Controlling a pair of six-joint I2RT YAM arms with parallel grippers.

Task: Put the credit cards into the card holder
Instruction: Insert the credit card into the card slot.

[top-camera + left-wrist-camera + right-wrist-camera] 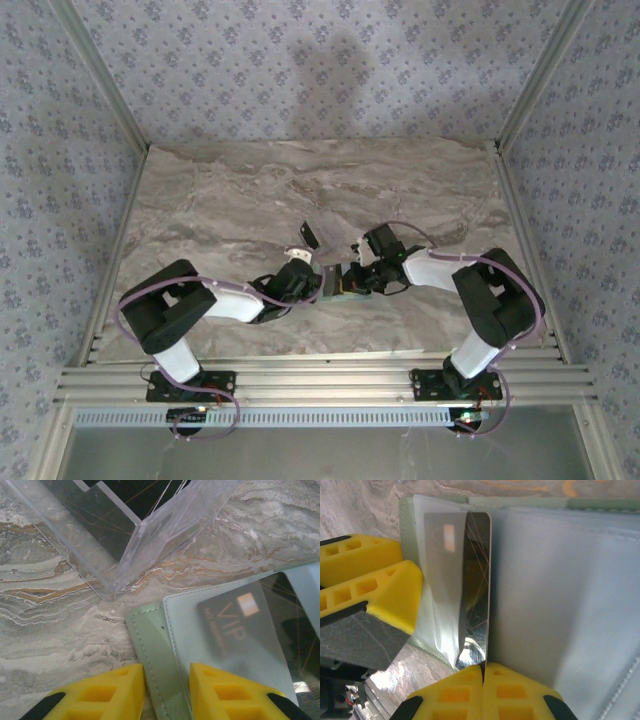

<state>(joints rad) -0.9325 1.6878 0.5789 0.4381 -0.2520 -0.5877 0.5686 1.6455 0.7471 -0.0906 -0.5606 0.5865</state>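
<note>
Together, left hand (167,692) pinches card holder (150,645), right hand (483,692) credit card (477,595).

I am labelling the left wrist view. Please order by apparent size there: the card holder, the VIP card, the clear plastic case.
1. Card holder, though cut off by the frame.
2. Clear plastic case, also cut off; it could rival the holder.
3. VIP card, seen through the holder's sleeve, clearly smallest.
</note>
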